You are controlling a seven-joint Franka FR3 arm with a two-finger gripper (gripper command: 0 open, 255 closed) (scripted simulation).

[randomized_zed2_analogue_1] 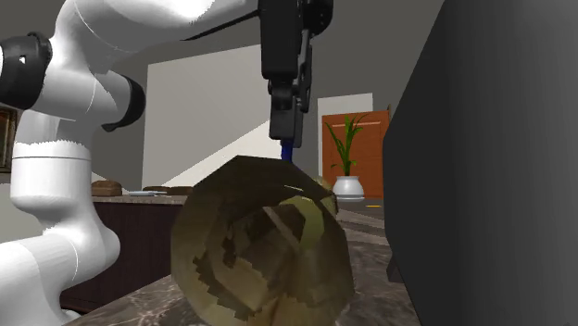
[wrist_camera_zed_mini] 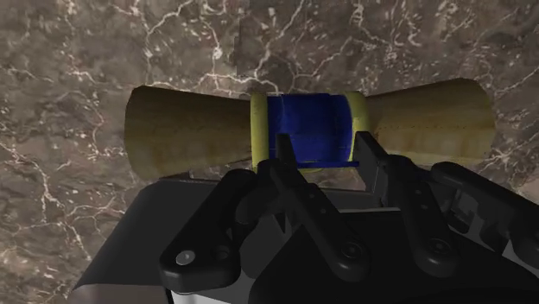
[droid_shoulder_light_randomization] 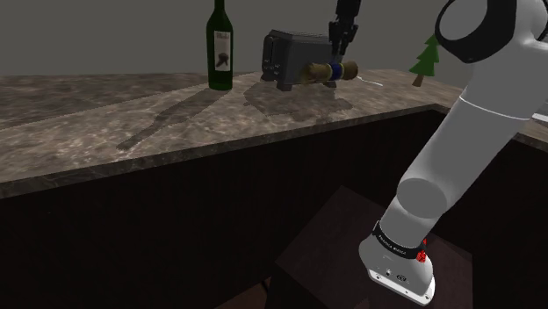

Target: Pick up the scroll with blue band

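Gripper (wrist_camera_zed_mini: 321, 148) pinching the scroll (wrist_camera_zed_mini: 186, 129) right on its blue band (wrist_camera_zed_mini: 311, 121), near the worktop's (droid_shoulder_light_randomization: 132, 123) far edge beside the toaster (droid_shoulder_light_randomization: 283, 57). Best now: lift straight up, grip centred, so neither end dips.

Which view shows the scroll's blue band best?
Wrist view: the band faces the camera, around the scroll. Shoulder view shows it small and far; second exterior view shows the scroll end-on, only a blue sliver.

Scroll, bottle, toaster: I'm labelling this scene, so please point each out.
scroll (wrist_camera_zed_mini: 311, 125): wrist view, on its blue band.
bottle (droid_shoulder_light_randomization: 221, 51): shoulder view, on its label.
toaster (droid_shoulder_light_randomization: 283, 54): shoulder view, on its grey side.
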